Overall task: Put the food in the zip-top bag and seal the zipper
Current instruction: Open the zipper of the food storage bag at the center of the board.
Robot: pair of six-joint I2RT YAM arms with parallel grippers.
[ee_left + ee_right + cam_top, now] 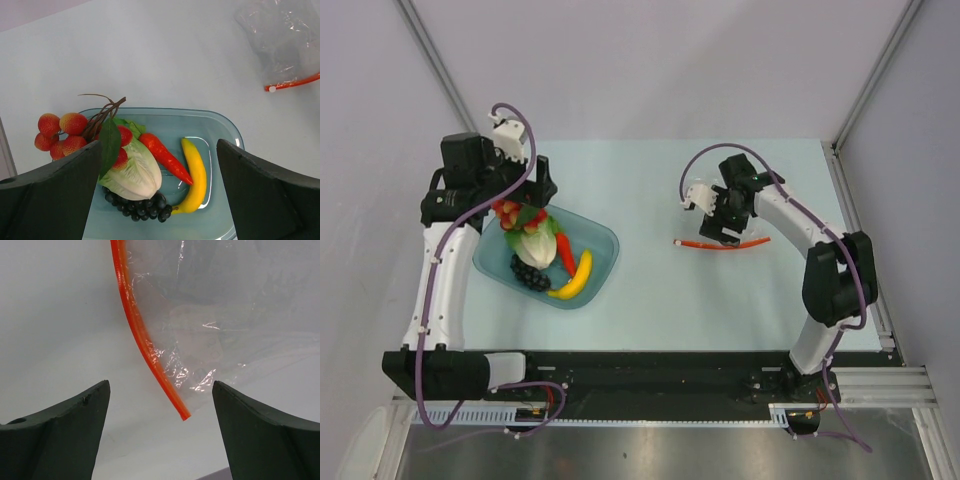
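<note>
The food lies in a translucent teal bowl [600,240]: red berry cluster [507,210], pale cabbage [538,245], dark grapes [528,273], red-orange pepper [565,252], yellow banana [575,277]. My left gripper [542,190] hovers open and empty over the bowl's far side. The left wrist view shows the berries [57,135], cabbage [135,172], pepper [165,155], banana [196,175] and grapes [137,205] between my open fingers [50,190]. The clear zip-top bag [225,315] lies flat. My right gripper [160,385] is open above one end of its red-orange zipper [140,335], which also shows in the top view [750,243].
The berry cluster hangs partly over the bowl's rim [225,125]. The bag [285,40] lies apart from the bowl, to its right. Grey walls and metal frame posts [865,90] close in the pale blue table [650,300].
</note>
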